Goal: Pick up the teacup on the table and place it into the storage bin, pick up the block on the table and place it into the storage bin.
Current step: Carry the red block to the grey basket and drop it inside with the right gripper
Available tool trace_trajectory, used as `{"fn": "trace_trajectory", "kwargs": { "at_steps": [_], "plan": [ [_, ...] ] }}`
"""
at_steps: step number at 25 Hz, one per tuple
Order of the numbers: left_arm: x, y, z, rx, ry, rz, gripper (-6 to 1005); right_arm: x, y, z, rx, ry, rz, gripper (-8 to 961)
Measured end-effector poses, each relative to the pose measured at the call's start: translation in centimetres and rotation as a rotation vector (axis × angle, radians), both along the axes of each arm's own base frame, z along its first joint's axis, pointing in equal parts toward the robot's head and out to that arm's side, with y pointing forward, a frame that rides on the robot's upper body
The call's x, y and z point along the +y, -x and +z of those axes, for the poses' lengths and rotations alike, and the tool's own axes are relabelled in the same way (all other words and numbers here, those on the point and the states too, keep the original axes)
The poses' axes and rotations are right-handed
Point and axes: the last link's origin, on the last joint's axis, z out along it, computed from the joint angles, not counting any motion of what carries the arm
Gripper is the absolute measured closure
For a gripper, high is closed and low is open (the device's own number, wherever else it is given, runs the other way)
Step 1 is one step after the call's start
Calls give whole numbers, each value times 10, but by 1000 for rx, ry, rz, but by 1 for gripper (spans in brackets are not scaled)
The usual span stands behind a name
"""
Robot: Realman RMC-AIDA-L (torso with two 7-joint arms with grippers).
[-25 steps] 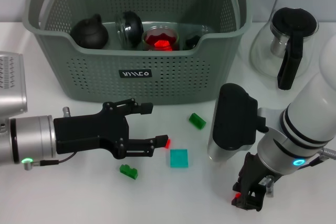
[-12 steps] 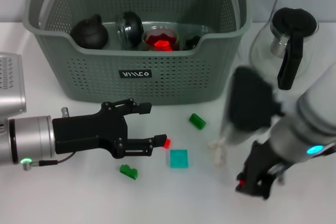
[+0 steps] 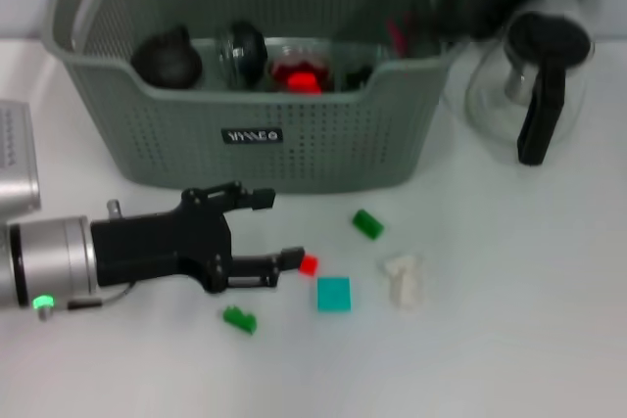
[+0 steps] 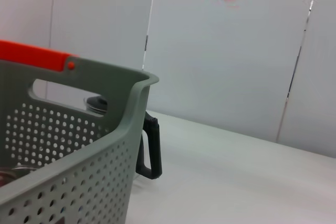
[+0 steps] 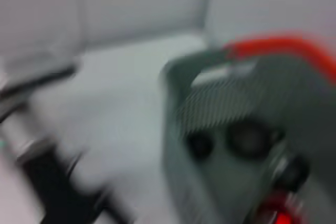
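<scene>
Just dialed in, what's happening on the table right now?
The left gripper sits open and low over the table, next to a small red block. The right arm shows only as a blur above the far right corner of the storage bin, which already holds several items. Green blocks, a teal block and a white piece lie loose on the table.

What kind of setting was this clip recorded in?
Probably a lab or test bench staged as a tidy-up scene: a plain white table before bare panelled walls, a perforated storage bin holding teaware, and small toy blocks scattered beside the left gripper.
</scene>
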Motion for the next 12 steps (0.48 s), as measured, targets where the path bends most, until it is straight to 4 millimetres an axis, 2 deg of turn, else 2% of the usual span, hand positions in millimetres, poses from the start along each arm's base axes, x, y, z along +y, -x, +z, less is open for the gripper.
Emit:
{"fn": "trace_trajectory", "kwargs": {
  "at_steps": [3, 6, 9, 12],
  "plan": [
    [1, -1, 0, -6, -1, -2, 150, 40, 13, -11, 57, -67, -20, 782],
    [1, -2, -1, -12, 1, -3, 150, 80, 12, -33, 56, -122, -52, 783],
    [1, -3, -2, -14, 3, -2, 150, 105, 3, -54, 33, -142, -60, 782],
    [1, -4, -2, -17, 5, -4, 150, 114, -5, -65, 18, -161, -52, 760]
  ]
}}
